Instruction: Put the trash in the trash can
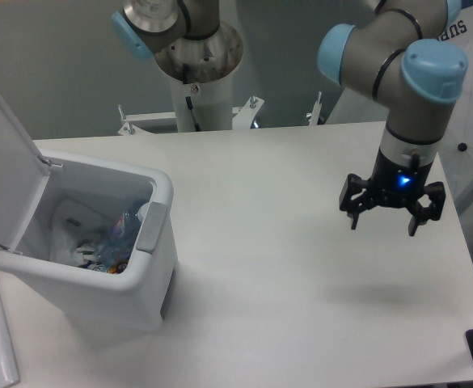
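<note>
bottle (123,230) and wrapper (82,250) both sit inside the trash can (157,194), lid open. gripper (384,226) hangs over the table's right side, fingers spread, holding nothing. looks done, nothing left to bin.

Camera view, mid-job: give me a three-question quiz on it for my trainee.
1. True or false: the bin lid is open.
2. Where is the bottle? A) on the table B) in the bin C) in the hand
3. What does the hand hold?

Key:
1. True.
2. B; it lies with the wrapper inside the bin.
3. Nothing; it hangs open over the bare table, far to the right of the bin.
</note>
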`<state>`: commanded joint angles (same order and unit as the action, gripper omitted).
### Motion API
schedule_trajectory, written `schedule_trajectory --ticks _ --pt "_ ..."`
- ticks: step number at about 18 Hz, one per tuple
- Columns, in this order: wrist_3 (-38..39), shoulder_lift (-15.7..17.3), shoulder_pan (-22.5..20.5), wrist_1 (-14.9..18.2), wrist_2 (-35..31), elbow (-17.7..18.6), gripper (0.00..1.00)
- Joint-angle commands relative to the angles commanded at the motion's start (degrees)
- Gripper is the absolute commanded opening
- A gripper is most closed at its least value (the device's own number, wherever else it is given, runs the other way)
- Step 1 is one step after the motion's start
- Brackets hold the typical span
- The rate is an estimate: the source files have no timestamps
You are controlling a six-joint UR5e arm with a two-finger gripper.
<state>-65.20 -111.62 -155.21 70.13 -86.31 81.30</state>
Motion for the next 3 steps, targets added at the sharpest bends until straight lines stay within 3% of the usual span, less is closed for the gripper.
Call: schedule_trajectory --ticks 3 --pt "-0.01 0.18 0.09 0.00 -0.09 0.26 1.00"
